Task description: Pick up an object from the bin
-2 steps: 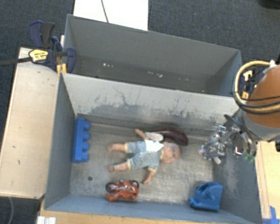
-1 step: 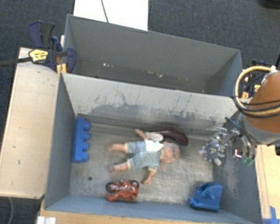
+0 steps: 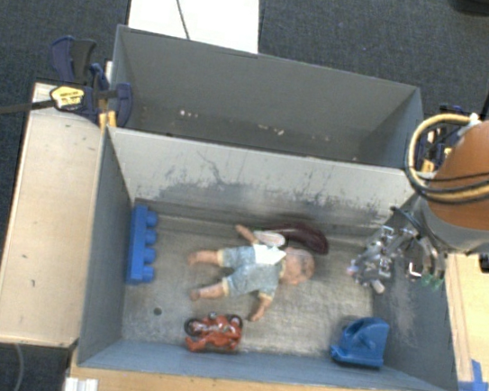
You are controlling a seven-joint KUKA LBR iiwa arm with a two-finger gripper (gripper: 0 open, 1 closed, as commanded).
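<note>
The grey bin [image 3: 107,261] holds 5 things: a blue block [image 3: 141,245] at left, a doll [image 3: 252,269] centred, a maroon piece [image 3: 306,238] by its head, a red toy car [image 3: 213,332] and a blue lump [image 3: 361,341] at right.

The bin [image 3: 269,93] is grey, brick [image 3: 141,245] blue, car [image 3: 214,332] red.

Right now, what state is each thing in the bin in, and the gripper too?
Doll: lying flat, head to the right.
Blue brick: lying against the left wall.
Red car: lying by the front wall.
Blue toy: sitting near the front right corner.
Gripper: at the right side, apart from every toy.
</note>
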